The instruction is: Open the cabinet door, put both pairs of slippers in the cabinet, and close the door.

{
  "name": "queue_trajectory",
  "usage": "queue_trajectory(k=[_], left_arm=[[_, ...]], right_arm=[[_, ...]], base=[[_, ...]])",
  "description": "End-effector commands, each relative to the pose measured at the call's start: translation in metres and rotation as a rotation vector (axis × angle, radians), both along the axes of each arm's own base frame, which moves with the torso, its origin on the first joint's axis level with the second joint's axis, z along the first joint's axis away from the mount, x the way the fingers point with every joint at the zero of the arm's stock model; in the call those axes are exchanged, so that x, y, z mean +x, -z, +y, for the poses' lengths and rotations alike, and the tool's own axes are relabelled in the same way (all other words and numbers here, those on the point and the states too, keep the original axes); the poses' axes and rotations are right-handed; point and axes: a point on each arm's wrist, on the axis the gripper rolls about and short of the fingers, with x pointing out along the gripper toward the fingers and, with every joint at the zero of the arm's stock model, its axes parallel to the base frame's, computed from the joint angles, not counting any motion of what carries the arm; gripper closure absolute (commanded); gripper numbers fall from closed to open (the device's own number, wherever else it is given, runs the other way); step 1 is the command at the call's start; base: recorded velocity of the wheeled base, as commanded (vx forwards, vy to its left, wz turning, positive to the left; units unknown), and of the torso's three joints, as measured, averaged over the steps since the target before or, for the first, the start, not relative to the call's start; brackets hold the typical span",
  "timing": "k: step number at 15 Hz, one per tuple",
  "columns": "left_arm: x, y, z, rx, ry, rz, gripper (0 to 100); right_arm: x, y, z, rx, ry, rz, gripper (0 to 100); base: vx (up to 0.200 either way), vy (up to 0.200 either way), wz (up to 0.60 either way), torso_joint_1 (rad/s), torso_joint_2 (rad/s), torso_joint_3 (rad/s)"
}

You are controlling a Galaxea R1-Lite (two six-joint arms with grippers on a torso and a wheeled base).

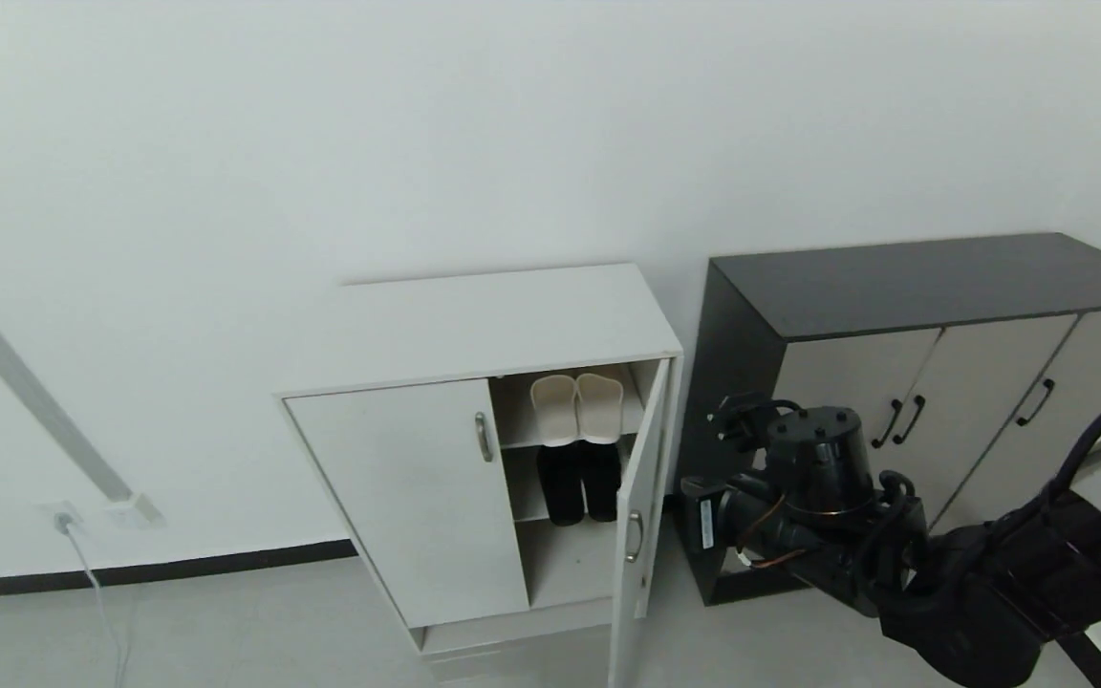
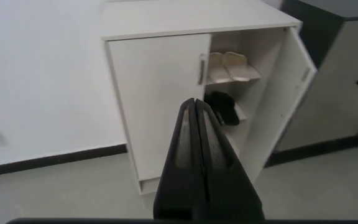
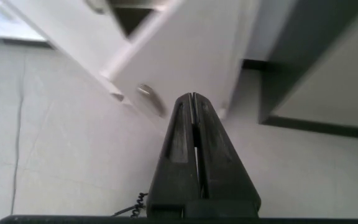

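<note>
Inside the white cabinet: beige slippers lie side by side on the upper shelf. Black slippers sit on the shelf just below them. Both pairs are in the cabinet's right half.
Right door: swung well out from the cabinet's front, hinged at the cabinet's right edge, with its handle near the free edge.
Left door: shut flat against the cabinet's front.
Right end effector: fingers pressed together, gripping nothing, near the open door's outer face and handle, off the cabinet's right side.
Left end effector: closed and empty, out in front of the cabinet, facing the left door.
Dark cabinet: just to the right of the white cabinet, doors shut.
Step in hand: both pairs look stowed, so closing the door seems to be what remains.
Next move: it likely calls for the closed right end effector to meet the door's outer face near the handle. It would then push along the hinge arc until the door lies flush with the cabinet's front.
</note>
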Motion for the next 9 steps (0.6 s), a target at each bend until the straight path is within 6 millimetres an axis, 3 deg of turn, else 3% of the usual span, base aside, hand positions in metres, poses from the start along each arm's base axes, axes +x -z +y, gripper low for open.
queue_trajectory(k=[1, 9], left_arm=[[0.0, 0.0, 0.0, -0.001, -0.001, 0.0, 100], [0.0, -0.001, 0.0, 0.001, 0.0, -0.001, 100]], right_arm=[[0.001, 0.002, 0.0, 0.001, 0.001, -0.001, 100], [-0.012, 0.02, -0.014, -0.035, -0.001, -0.014, 100]], base=[[0.0, 0.0, 0.0, 0.0, 0.0, 0.0], [0.0, 0.0, 0.0, 0.0, 0.0, 0.0]])
